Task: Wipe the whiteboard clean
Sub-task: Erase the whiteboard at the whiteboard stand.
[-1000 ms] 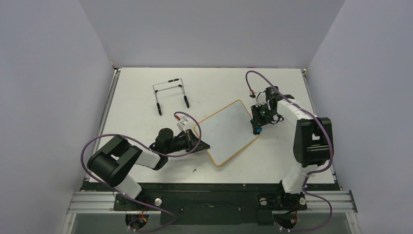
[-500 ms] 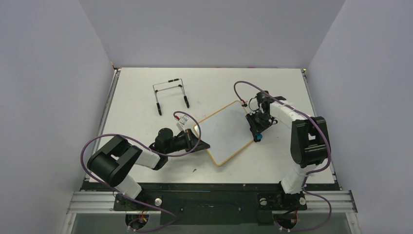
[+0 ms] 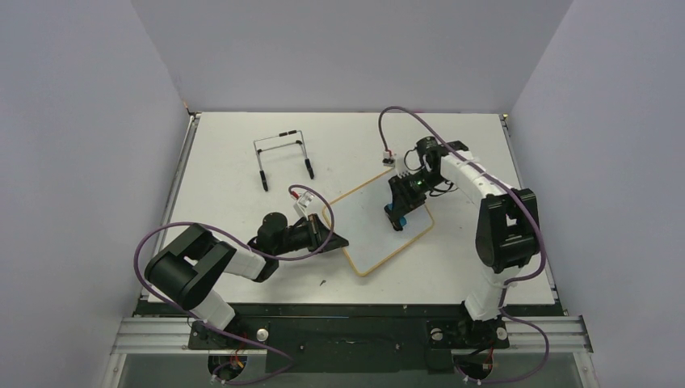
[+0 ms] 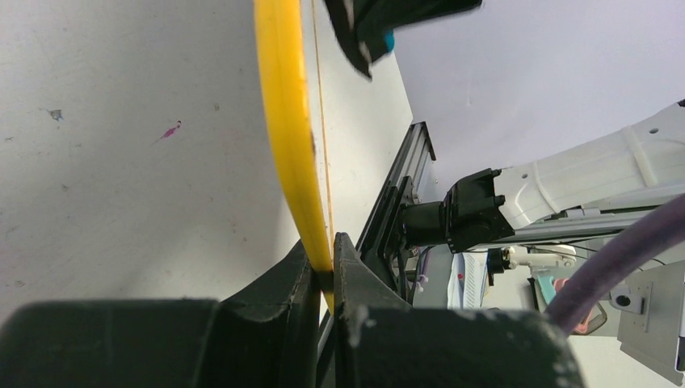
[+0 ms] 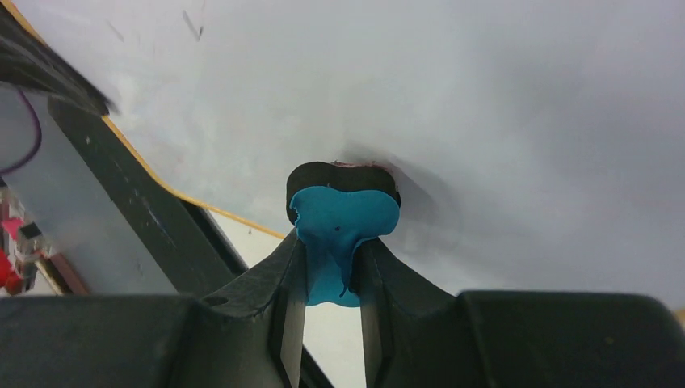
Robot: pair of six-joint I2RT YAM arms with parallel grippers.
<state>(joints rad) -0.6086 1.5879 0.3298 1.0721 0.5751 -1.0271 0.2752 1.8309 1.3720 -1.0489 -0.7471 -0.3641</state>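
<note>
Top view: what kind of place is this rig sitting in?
Most likely a lab robot test cell: a white table boxed in by bare walls, an aluminium mounting rail at its near edge, and a whiteboard and wire stand as props.

Wire stand (image 3: 283,158) far left on table (image 3: 234,129); whiteboard (image 3: 363,230) crowds centre; passable gap between them.

no words, labels or numbers I can read anywhere, whiteboard (image 3: 365,236) face showing no legible writing, only faint unreadable specks
</note>
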